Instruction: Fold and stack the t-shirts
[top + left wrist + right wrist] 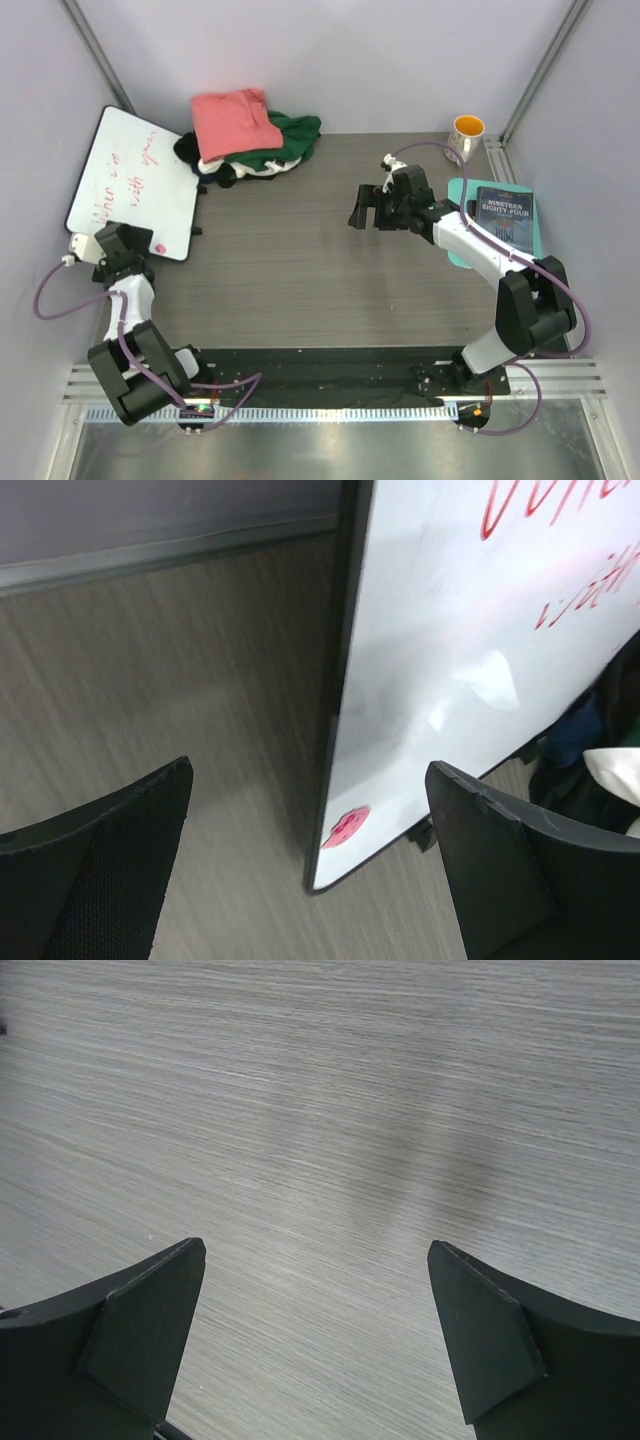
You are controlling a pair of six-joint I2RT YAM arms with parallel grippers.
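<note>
The t-shirts lie in a loose heap at the back left of the table. A salmon-pink one (232, 122) is on top, over a dark green one (288, 138), a white one (262, 168) and a black one (212, 172). The edge of the heap (605, 765) shows at the right of the left wrist view. My left gripper (140, 250) (308, 768) is open over the whiteboard's near corner, holding nothing. My right gripper (368, 205) (316, 1247) hangs open over bare tabletop right of centre, well apart from the heap.
A whiteboard with red writing (130, 185) (480, 650) lies at the left, with a pink dot (347, 827) at its near corner. A white mug with an orange inside (467, 130) stands at the back right. A dark book (503, 218) rests on a teal mat (462, 250). Walls close three sides.
</note>
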